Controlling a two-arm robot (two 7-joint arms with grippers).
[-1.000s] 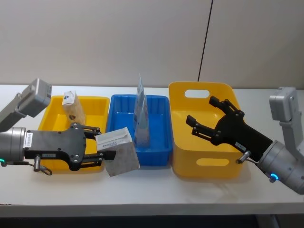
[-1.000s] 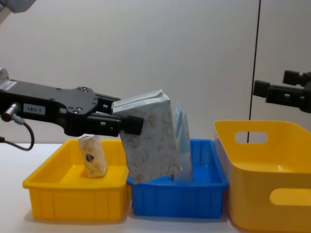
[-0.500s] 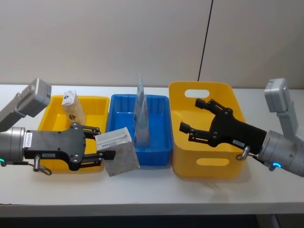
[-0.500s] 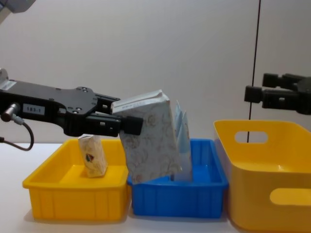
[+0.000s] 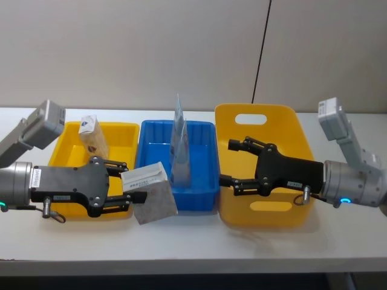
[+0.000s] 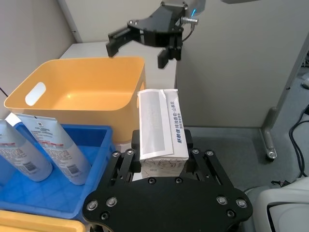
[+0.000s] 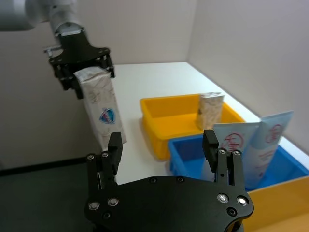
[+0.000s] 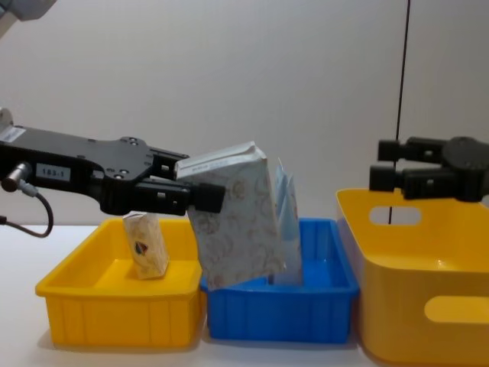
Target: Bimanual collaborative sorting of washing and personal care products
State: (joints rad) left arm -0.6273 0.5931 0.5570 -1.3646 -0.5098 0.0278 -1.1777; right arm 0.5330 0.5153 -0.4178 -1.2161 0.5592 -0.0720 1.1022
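My left gripper (image 5: 136, 182) is shut on the large cream patterned block pack (image 5: 152, 194), holding it tilted in the air in front of the blue bin (image 5: 205, 158). The same pack (image 8: 238, 223) hangs above the bin rims in the chest view. My right gripper (image 5: 229, 162) is open and empty over the left side of the deep yellow bin (image 5: 266, 215), fingers pointing toward the pack. Two tall pale blue-white pouches (image 5: 180, 148) stand in the blue bin. A small beige pack (image 5: 92, 136) stands in the shallow yellow bin (image 5: 65, 146).
The three bins stand side by side on a white table (image 5: 193, 248), with a plain wall close behind them. A bare strip of table runs along the front of the bins.
My right gripper has swung left and lower, from above the deep yellow bin toward its left side and the held pack. The left gripper and the pack have stayed still.
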